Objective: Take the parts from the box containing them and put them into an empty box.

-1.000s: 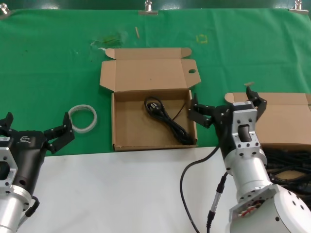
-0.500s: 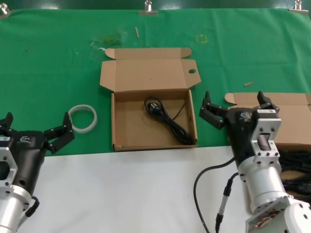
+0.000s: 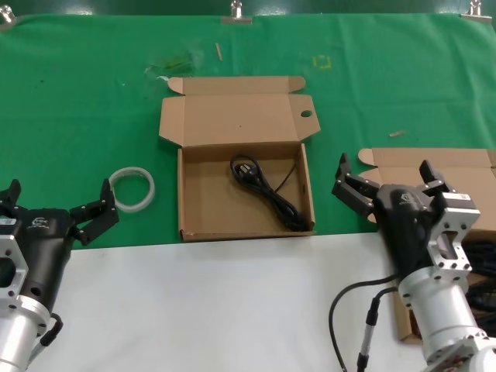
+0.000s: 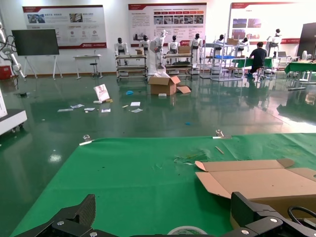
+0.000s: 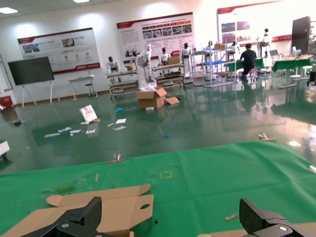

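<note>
Black and silver, the left gripper [image 3: 56, 211] sits at the near left edge over the green cloth, well to the left of the middle box [image 3: 244, 194]; its fingers [image 3: 99, 211] are spread wide and hold nothing. The right gripper [image 3: 385, 186] is on the other side, just right of the middle box's right wall and over the left end of the right-hand box's lid, with its fingers [image 3: 350, 188] also spread wide and empty.

Beside the right arm, at the near right edge, lies a tangle of black cords [image 3: 469, 271] in the right-hand box, partly hidden by the arm. The middle box lies open on the green cloth [image 3: 93, 101], its near wall close to where the white part begins. Inside it is one black cord [image 3: 267, 190], running from a plug near the box's far wall toward its near right corner. A white ring [image 3: 132, 188] lies on the cloth just left of the middle box, between it and the left gripper.

Behind the middle box its lid [image 3: 239, 116] lies folded back flat, and the lid's right flap has a small oval hole [image 3: 306, 114]. Farther back, metal clips [image 3: 235, 11] pin the cloth's far edge.
</note>
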Motion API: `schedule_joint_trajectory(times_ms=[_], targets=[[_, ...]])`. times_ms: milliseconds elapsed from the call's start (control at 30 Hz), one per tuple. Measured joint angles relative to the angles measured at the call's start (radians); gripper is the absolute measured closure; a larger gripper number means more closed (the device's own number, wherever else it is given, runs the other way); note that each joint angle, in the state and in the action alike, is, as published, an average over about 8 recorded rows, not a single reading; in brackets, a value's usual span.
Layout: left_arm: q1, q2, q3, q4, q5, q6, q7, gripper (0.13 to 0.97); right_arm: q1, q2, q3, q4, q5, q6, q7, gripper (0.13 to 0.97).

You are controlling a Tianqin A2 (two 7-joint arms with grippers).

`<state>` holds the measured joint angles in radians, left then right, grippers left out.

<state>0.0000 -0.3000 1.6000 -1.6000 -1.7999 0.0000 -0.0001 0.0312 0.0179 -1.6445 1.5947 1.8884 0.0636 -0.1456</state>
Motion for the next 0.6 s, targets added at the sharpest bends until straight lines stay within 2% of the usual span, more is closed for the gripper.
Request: schedule_joint_trajectory(times_ms=[200, 600], targets=[[0.0, 0.0, 0.0, 0.0, 0.0, 0.0, 0.0, 0.132, -0.017, 0.0, 0.025, 0.003, -0.05, -0.036, 0.082, 0.129], [0.0, 0.0, 0.0, 0.0, 0.0, 0.0, 0.0, 0.132, -0.02, 0.0, 0.028, 0.003, -0.056, -0.041, 0.093, 0.129]])
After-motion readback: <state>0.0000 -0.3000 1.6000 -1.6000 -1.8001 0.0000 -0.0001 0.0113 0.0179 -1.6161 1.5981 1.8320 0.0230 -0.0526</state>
